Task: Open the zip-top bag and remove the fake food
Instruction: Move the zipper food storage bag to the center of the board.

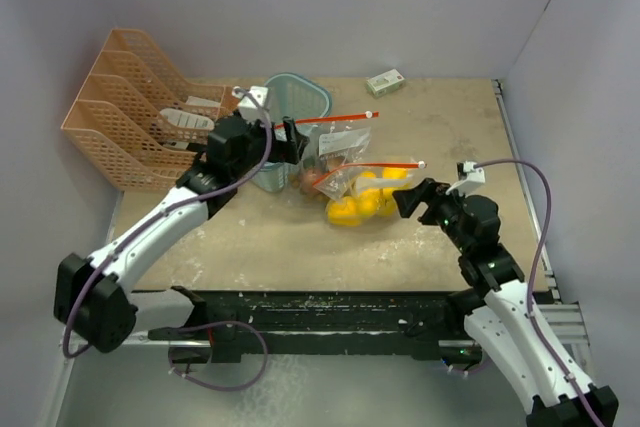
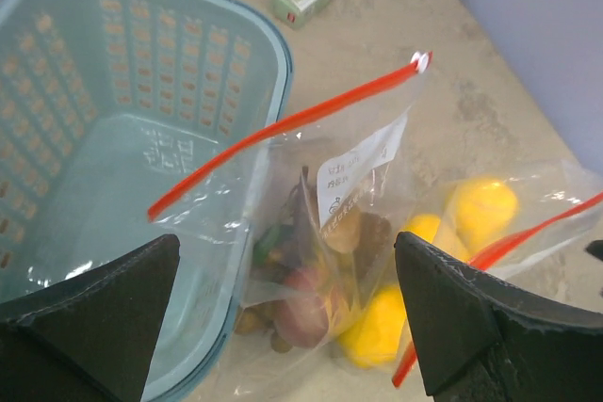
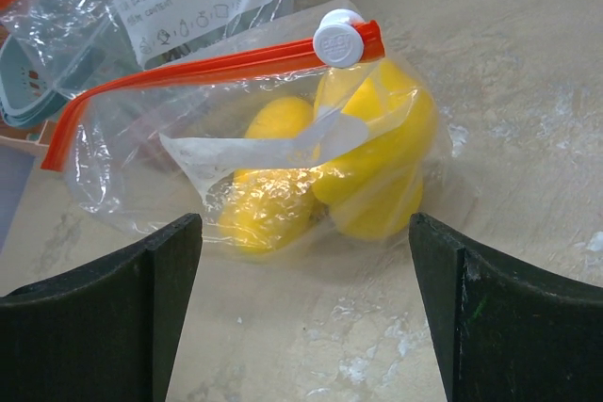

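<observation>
**Overhead and wrist views.** The tabletop (image 1: 440,137) is carrying a teal basket (image 1: 300,97) at upper centre of the overhead frame. Two zip-top bags are lying just below and to the right of it. The rear bag (image 2: 283,167) is resting against the basket and holding brownish and red pieces (image 2: 306,300). The front bag (image 3: 132,148) is holding the yellow fruits (image 3: 377,148). The left claw (image 2: 287,261) is standing wide, with the rear bag just ahead, mid-frame. The right claw (image 3: 301,242) is also standing wide, gripping nothing, with the yellow fruits lying just beyond its fingertips.
</observation>
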You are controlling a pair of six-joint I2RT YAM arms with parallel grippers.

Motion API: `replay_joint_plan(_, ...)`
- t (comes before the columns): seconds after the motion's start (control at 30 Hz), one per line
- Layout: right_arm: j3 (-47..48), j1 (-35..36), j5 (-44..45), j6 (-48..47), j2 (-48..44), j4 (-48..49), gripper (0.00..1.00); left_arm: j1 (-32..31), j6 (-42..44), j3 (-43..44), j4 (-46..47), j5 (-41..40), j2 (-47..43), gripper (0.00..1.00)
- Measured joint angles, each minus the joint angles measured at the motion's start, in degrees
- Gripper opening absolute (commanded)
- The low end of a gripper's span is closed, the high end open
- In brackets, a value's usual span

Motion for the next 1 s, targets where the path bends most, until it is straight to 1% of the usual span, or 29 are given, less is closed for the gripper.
replay_joint_plan(0.17,0.0,0.0,0.5,-0.5,-4.0,-2.3,0.92,-4.2,1.9,5.7,-2.1,-4.1,11.4,1.0)
replay_joint_plan(0.23,0.0,0.0,0.6,-0.8,-5.5,-3.6,0.92,-5.0,2.6,7.0,-2.5,-5.7,14.1,0.96)
replay_joint_plan(0.27,0.1,0.0,0.8,-0.9,-6.4,-4.4,0.91,-5.1,2.8,7.3,-2.8,-6.3,14.8,0.93)
replay_joint_plan(0.3,0.1,0.0,0.9,-1.0,-7.4,-5.2,0.91,-5.1,3.2,7.4,-2.9,-7.0,15.2,0.86)
replay_joint_plan(0.33,0.1,0.0,0.9,-1.0,-8.0,-5.7,0.91,-5.1,3.6,7.6,-3.2,-7.6,15.5,0.77)
replay_joint_plan(0.37,0.1,0.0,0.8,-1.1,-8.7,-6.1,0.9,-5.1,3.7,7.6,-3.2,-7.7,15.5,0.65)
replay_joint_plan(0.4,0.1,0.0,0.8,-1.1,-9.1,-6.2,0.9,-5.1,3.8,7.9,-3.2,-7.9,15.5,0.47)
replay_joint_plan(0.43,0.1,0.0,0.8,-1.1,-9.4,-6.3,0.9,-5.1,3.8,8.2,-3.2,-8.0,15.6,0.35)
replay_joint_plan(0.47,0.1,0.0,0.7,-1.2,-9.5,-6.3,0.9,-5.1,4.0,8.7,-3.2,-7.9,15.6,0.25)
replay_joint_plan(0.57,0.1,0.0,0.6,-1.2,-9.3,-6.5,0.9,-5.2,4.6,9.6,-2.8,-7.5,15.6,0.01)
replay_joint_plan(0.6,0.1,0.0,0.6,-1.2,-9.2,-6.5,0.89,-5.4,4.6,9.7,-2.6,-7.3,15.7,0.0)
replay_joint_plan(0.83,0.1,0.0,0.4,-1.2,-8.8,-6.4,0.88,-8.8,4.6,9.9,-2.7,-6.3,15.7,0.0)
replay_joint_plan(0.87,0.1,0.0,0.4,-1.2,-8.6,-6.4,0.89,-9.8,4.6,10.0,-2.7,-6.3,15.7,0.11)
replay_joint_plan(0.93,0.1,0.0,0.4,-1.2,-8.5,-6.4,0.89,-11.4,4.8,10.2,-2.8,-6.5,15.7,0.54)
replay_joint_plan(0.97,0.1,0.0,0.4,-1.2,-8.4,-6.4,0.88,-12.2,4.8,10.4,-2.8,-7.0,15.7,0.87)
replay_joint_plan(1.0,0.1,0.0,0.5,-1.2,-8.3,-6.4,0.89,-12.8,5.3,10.7,-3.0,-7.3,15.7,0.99)
